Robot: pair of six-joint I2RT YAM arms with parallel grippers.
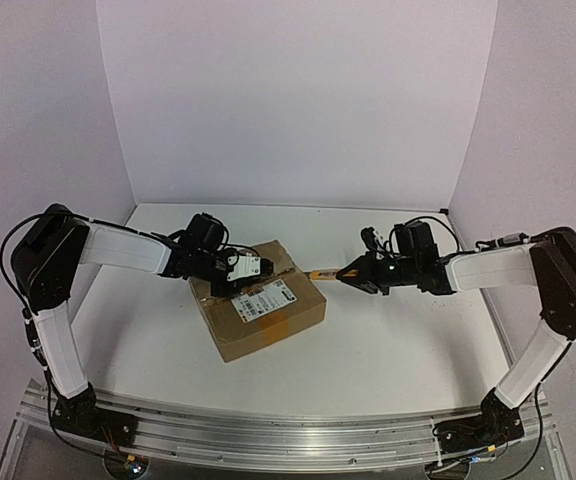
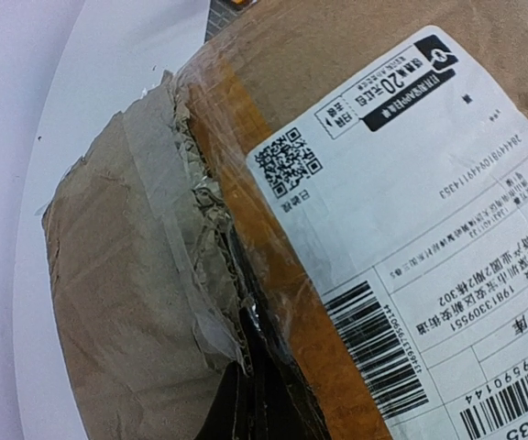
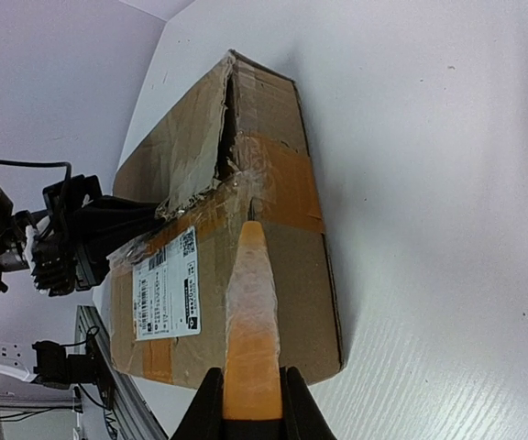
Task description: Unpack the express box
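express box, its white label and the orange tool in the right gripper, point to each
express box [image 3: 305, 275], right wrist view, bare cardboard on its top face
white label [image 2: 411, 211], left wrist view, middle of the label
orange tool [image 3: 250, 348], right wrist view, its orange shaft

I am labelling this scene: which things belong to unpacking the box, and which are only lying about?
Job: express box; orange pointed tool held by right gripper; left gripper at the box.
Merely there: white table; aluminium rail.
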